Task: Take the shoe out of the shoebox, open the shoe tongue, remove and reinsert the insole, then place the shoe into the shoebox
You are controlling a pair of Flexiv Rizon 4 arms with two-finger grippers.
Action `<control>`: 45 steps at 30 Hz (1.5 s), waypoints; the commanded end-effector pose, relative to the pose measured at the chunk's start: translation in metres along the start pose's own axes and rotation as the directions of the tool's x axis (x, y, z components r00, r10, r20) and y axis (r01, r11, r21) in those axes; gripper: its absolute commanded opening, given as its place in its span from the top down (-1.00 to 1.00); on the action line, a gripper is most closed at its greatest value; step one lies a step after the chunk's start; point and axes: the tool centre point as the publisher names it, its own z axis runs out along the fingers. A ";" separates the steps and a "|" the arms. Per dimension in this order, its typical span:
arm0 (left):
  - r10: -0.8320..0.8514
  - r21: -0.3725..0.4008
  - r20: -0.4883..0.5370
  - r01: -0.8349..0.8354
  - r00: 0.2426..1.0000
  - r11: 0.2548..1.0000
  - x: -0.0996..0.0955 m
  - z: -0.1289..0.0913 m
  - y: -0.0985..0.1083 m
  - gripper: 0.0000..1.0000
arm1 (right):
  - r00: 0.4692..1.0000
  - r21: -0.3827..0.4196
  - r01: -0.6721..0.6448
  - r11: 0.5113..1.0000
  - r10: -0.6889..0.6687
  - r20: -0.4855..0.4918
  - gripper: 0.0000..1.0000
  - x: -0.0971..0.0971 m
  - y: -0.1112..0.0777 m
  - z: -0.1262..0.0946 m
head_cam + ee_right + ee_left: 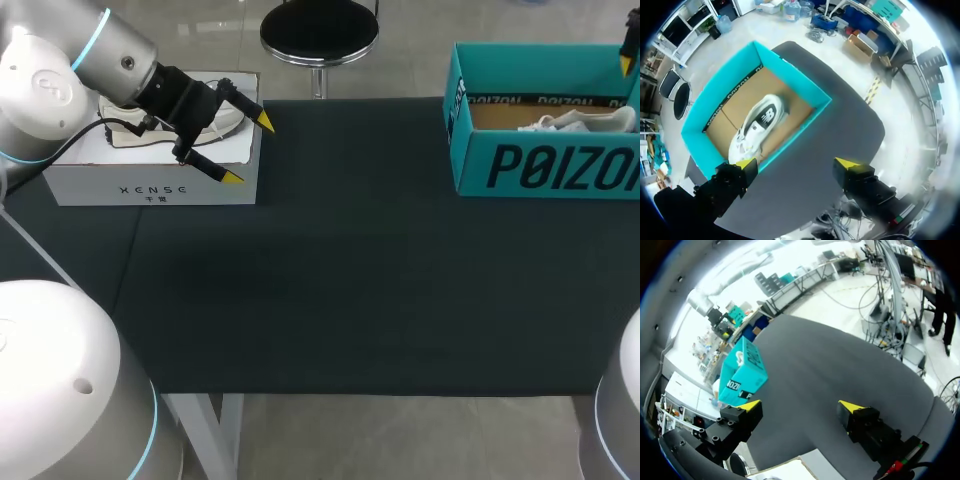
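A teal shoebox (540,165) stands open at the table's far right, with a white shoe (582,122) lying inside on its brown floor. In the right wrist view the shoe (757,127) lies sole-down along the box (705,107). My right gripper (796,163) hovers high above the box's near corner, open and empty. My left gripper (248,148) hangs open over the front right corner of a white box at the far left, holding nothing. From the left wrist view the teal shoebox (742,372) stands far ahead across the table, and the left gripper (800,407) is empty.
A white box (150,180) at the far left holds a pale shoe (222,118) partly hidden by my left arm. Dark cloth (350,270) covers the table between the two boxes. A black stool stands beyond the far edge.
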 end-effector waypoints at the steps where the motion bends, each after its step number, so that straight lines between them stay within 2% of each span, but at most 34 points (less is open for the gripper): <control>1: 0.001 -0.003 -0.003 -0.001 1.000 1.000 -0.001 0.000 0.000 -1.00 | 0.996 -0.055 0.044 0.998 -0.048 -0.081 -1.00 -0.034 -0.051 -0.009; 5: 0.001 -0.003 -0.003 -0.001 1.000 1.000 -0.001 0.000 0.000 -1.00 | 0.989 -0.099 0.135 0.986 -0.141 -0.050 -1.00 -0.038 -0.087 -0.008; 7: 0.001 -0.003 -0.003 -0.001 1.000 1.000 -0.001 0.000 0.000 -1.00 | 0.982 -0.111 0.171 0.979 -0.179 -0.066 -1.00 -0.038 -0.105 -0.007; 9: 0.001 -0.003 -0.003 -0.001 1.000 1.000 -0.001 0.000 0.000 -1.00 | 0.972 -0.164 0.214 0.963 -0.226 -0.057 -1.00 -0.036 -0.122 -0.006; 13: 0.001 -0.003 -0.003 -0.001 1.000 1.000 -0.001 0.000 0.000 -1.00 | 0.953 -0.221 0.273 0.936 -0.295 -0.073 -1.00 -0.029 -0.158 -0.008; 21: 0.001 -0.003 -0.003 -0.001 1.000 1.000 -0.001 0.000 0.000 -1.00 | 0.964 -0.193 0.231 0.954 -0.251 -0.086 -1.00 -0.022 -0.214 -0.012; 26: 0.001 -0.003 -0.003 -0.001 1.000 1.000 -0.001 0.000 0.000 -1.00 | 0.927 -0.174 0.342 0.924 -0.362 -0.100 -1.00 -0.015 -0.246 -0.012; 29: 0.001 -0.003 -0.003 -0.001 1.000 1.000 -0.001 0.000 0.000 -1.00 | 0.923 -0.167 0.353 0.921 -0.372 -0.100 -1.00 -0.010 -0.256 -0.014; 38: 0.005 -0.008 -0.007 -0.005 1.000 1.000 -0.002 -0.002 0.002 -1.00 | 0.923 -0.167 0.353 0.921 -0.372 -0.100 -1.00 -0.010 -0.256 -0.014; 42: -0.094 -0.114 -0.042 0.089 0.995 0.990 -0.010 -0.022 0.025 -1.00 | 0.923 -0.167 0.353 0.921 -0.372 -0.100 -1.00 -0.010 -0.256 -0.014; 45: -0.202 -0.169 0.024 0.203 0.979 0.964 -0.015 -0.049 0.053 -1.00 | 0.923 -0.167 0.353 0.921 -0.372 -0.100 -1.00 -0.010 -0.256 -0.014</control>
